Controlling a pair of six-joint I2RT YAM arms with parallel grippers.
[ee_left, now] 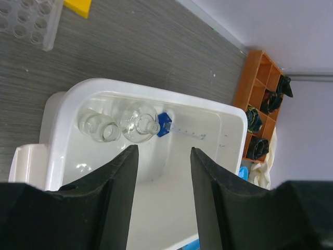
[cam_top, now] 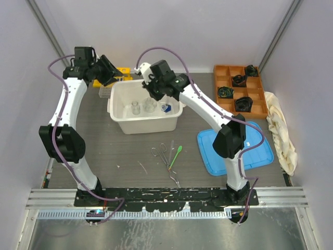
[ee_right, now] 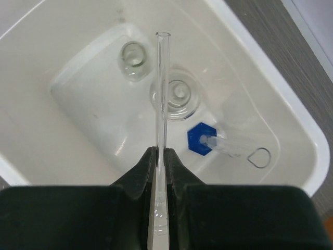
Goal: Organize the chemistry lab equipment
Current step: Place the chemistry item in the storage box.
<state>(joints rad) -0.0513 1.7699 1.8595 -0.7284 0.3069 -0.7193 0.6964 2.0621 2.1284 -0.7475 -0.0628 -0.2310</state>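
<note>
Glass flasks [ee_right: 174,96], two of them, stand inside the white tub [ee_right: 291,130], with the blue-based cylinder [ee_right: 200,138] standing beside them. Above the tub, the right gripper [ee_right: 160,153] is clamped on a thin clear tube [ee_right: 162,78]. Near the tub's far left corner, the left gripper [ee_left: 164,156] has its jaws apart and empty.

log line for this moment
right gripper: shut on thin clear tube over white plastic tub | left gripper: open | tub: two clear flasks, blue-based cylinder

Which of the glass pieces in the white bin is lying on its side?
None: the blue-based cylinder stands on the floor of the white bin, and the small flask and the round flask stand upright, mouths up.
</note>
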